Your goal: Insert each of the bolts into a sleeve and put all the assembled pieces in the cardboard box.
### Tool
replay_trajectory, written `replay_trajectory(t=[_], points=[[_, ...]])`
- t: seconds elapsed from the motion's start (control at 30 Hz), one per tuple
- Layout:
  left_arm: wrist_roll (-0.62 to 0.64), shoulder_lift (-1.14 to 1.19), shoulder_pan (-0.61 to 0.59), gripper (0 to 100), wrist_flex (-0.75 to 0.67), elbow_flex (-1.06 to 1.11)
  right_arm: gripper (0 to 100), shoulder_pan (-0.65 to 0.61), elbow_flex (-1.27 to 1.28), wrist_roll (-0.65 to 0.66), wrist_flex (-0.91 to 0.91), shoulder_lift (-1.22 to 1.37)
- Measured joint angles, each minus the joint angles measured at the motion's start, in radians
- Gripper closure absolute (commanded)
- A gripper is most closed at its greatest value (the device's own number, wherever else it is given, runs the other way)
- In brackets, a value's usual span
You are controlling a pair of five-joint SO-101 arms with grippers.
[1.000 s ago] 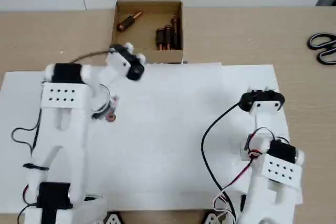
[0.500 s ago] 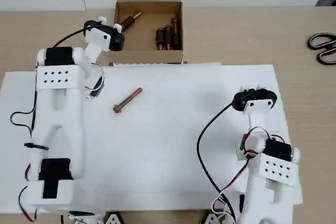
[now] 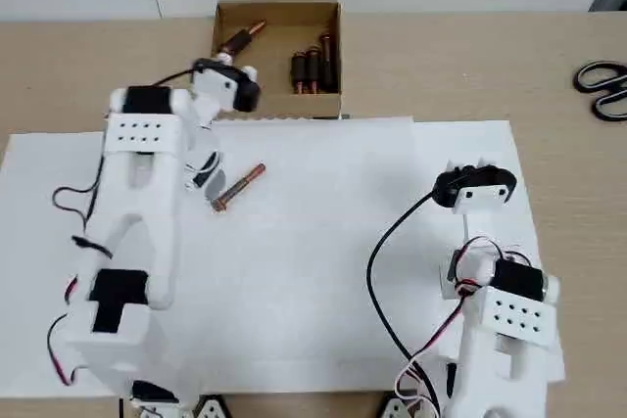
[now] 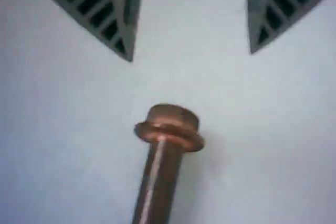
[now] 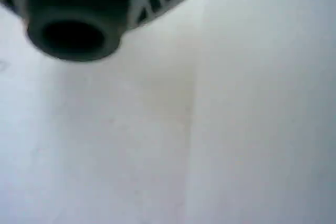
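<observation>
**Left arm lines up on the loose bolt**

A white paper sheet [image 3: 323,271] spreads in front of the open brown cardboard box [image 3: 277,9]. The white left arm [image 3: 142,203] leans over it near the box's left front corner. Its gripper [image 4: 189,51] is released, jaws spread just past the bolt's head, apparently set for a pick. Well off from the box, the right gripper [image 5: 89,3] grasps a black tubular sleeve [image 5: 73,35], bore exposed, likely to receive a bolt. Copper-and-black assembled pieces [image 3: 313,68] lie inside the box. The copper-coloured flanged bolt [image 3: 238,188] lies on the sheet just before it.
</observation>
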Motion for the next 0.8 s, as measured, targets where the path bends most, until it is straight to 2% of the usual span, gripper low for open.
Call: replay_trajectory(t=[0.23,0.8], points=[[0.003,0.107,0.040,86,-0.049,-0.066,99.1,0.000,0.000,0.000,0.000,0.000],[-0.002,0.411,0.040,88,-0.051,-0.253,99.1,0.000,0.000,0.000,0.000,0.000]])
